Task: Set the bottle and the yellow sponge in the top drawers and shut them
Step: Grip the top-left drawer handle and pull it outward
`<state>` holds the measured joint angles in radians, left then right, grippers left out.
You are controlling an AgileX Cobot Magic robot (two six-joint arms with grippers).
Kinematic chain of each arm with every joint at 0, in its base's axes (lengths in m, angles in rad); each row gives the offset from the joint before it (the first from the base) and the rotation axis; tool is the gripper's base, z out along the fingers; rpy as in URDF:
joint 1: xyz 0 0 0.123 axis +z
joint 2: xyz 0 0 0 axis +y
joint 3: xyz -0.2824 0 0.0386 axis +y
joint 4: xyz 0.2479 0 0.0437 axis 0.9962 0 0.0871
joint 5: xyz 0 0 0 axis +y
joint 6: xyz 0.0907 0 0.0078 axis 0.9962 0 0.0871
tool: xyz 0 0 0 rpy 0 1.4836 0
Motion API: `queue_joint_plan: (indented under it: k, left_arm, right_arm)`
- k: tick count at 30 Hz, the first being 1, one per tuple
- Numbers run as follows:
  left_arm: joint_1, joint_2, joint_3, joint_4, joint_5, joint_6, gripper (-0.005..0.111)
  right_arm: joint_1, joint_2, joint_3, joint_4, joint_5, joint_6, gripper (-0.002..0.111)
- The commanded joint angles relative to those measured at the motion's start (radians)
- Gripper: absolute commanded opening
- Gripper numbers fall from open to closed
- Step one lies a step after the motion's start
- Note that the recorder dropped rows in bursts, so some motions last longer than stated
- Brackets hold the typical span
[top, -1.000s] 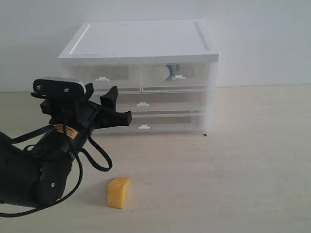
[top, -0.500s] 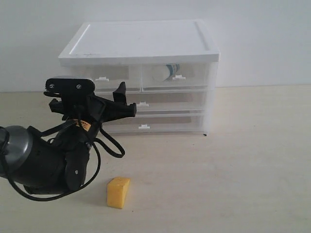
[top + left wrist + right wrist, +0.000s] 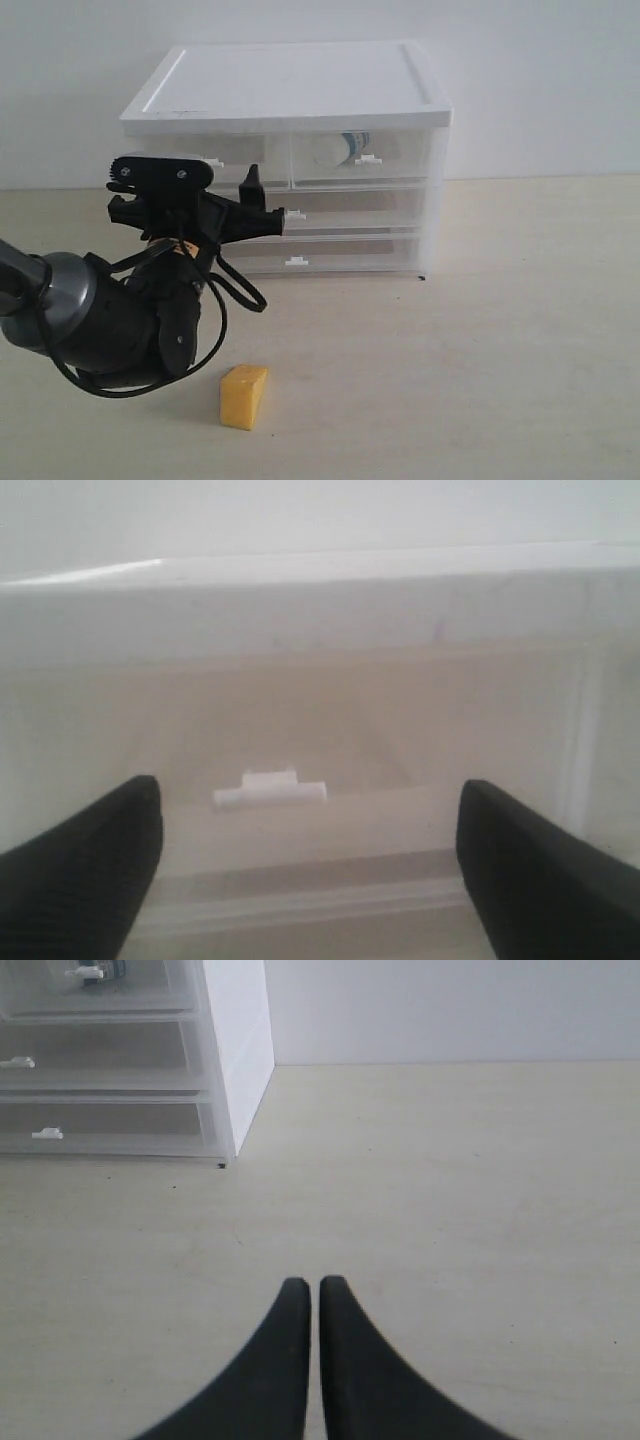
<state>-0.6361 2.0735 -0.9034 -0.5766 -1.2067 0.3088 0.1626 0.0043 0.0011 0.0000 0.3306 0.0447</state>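
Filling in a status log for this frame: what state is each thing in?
bottle, lying inside the right top drawer
yellow sponge, loose on the table
left top drawer, shut
right top drawer, shut
left end effector, open, empty
right end effector, shut, empty

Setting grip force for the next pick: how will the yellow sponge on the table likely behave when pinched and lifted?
The yellow sponge looks like foam, so it probably squashes and weighs little. Its flat base suggests it won't roll, though a nudge might slide it on the smooth table.
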Motion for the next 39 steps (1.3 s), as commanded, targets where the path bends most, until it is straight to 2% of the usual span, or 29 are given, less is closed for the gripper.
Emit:
queue_joint_plan:
  k: [1,8,16,19,24,25,39]
  left_arm:
    - [0.023,-0.001,-0.014,-0.009,-0.014,0.005,0.075]
    - [0.069,-0.001,-0.016,0.070,-0.014,-0.027,0.075]
    - [0.104,-0.001,-0.018,0.087,-0.014,-0.071,0.072]
    - [0.104,-0.001,-0.018,0.090,-0.011,-0.071,0.056]
    - [0.104,-0.001,-0.016,0.099,0.003,-0.071,0.010]
    - [0.104,-0.001,-0.014,0.099,0.003,-0.068,0.004]
    - [0.017,-0.044,0.074,0.012,-0.014,-0.055,0.004]
  right_arm:
    - [-0.003,-0.004,-0.001,-0.006,-0.008,0.000,0.001]
    - [-0.003,-0.004,-0.001,-0.006,-0.008,0.000,0.001]
    - [-0.003,-0.004,-0.001,-0.006,-0.008,0.000,0.001]
    - [-0.003,-0.004,-0.001,-0.006,-0.010,0.000,0.001]
    - [-0.003,-0.004,-0.001,-0.006,-0.008,0.000,0.001]
    - [-0.003,-0.004,-0.001,-0.006,-0.008,0.000,0.001]
    - [-0.003,-0.004,-0.001,-0.006,-0.008,0.000,0.001]
